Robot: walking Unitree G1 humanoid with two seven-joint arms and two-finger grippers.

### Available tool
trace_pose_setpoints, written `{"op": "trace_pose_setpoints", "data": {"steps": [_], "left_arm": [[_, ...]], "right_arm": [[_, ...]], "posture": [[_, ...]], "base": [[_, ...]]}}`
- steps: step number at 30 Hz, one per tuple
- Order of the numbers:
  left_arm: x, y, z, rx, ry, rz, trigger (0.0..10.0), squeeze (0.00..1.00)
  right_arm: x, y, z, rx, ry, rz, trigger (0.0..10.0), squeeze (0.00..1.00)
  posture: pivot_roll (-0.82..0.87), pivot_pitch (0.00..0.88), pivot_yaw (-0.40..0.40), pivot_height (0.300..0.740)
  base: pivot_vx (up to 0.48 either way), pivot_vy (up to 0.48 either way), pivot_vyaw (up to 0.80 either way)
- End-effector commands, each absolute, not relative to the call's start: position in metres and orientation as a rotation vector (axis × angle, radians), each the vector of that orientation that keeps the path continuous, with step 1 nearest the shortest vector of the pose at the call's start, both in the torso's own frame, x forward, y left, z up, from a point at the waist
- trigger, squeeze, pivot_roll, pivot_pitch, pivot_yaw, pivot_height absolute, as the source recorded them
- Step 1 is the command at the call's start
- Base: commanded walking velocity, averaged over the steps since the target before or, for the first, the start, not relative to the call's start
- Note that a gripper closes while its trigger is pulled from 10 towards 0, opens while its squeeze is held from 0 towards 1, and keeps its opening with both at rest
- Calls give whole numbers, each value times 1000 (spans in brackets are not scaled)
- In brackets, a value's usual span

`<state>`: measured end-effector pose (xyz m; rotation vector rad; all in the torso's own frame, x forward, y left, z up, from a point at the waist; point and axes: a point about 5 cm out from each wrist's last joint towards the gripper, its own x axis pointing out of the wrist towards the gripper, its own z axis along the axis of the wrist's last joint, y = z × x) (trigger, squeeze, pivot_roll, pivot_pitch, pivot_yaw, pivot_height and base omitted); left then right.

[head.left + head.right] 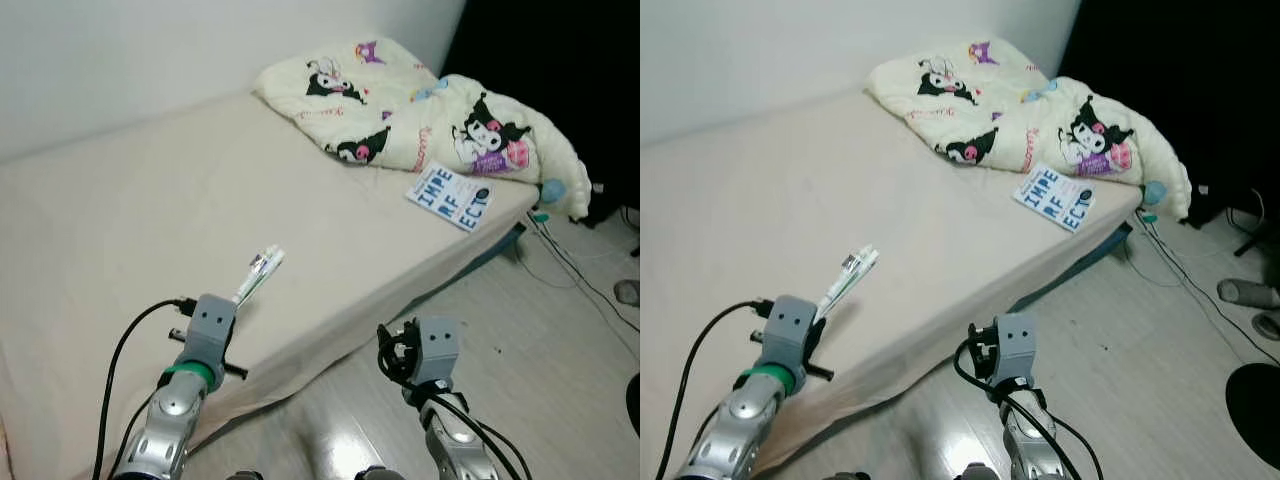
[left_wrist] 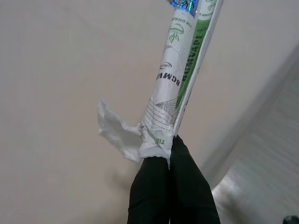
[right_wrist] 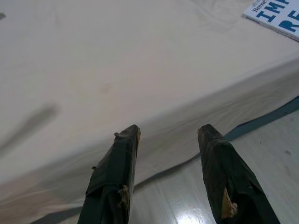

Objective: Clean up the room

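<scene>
My left gripper (image 2: 171, 142) is shut on the torn end of a white and green wrapper (image 2: 180, 81), which sticks out past my fingers above the cream bed sheet (image 1: 150, 220). The same wrapper (image 1: 260, 272) shows beyond my left wrist near the bed's front edge. My right gripper (image 3: 169, 132) is open with nothing between its fingers, held over the floor beside the bed edge. A white booklet with blue letters (image 1: 450, 196) lies on the bed's right corner, just in front of a crumpled cartoon blanket (image 1: 420, 110).
A white wall (image 1: 120, 60) runs behind the bed. Pale wood floor (image 1: 540, 340) lies to the right, with cables (image 1: 570, 270) trailing by the bed corner. A dark area (image 1: 560, 50) fills the far right. A round black object (image 1: 1255, 400) sits on the floor.
</scene>
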<state>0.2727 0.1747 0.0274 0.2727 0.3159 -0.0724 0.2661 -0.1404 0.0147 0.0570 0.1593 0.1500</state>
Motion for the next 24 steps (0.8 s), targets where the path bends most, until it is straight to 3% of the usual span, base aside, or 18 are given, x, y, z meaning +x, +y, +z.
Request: {"op": "trace_pose_setpoints", "data": {"steps": [1, 8, 24], "left_arm": [[273, 173, 27, 277, 303, -78, 10000, 0], [281, 170, 33, 274, 251, -84, 10000, 0], [287, 164, 36, 230, 213, -93, 10000, 0]], "right_arm": [[267, -139, 14, 52, 156, 150, 10000, 0], [272, -141, 14, 40, 154, 151, 10000, 0], [274, -142, 11, 43, 158, 127, 10000, 0]], "posture": [[13, 39, 19, 740], [23, 31, 22, 740], [22, 28, 34, 740]], "base": [[0, 0, 0], [0, 0, 0], [0, 0, -754]]}}
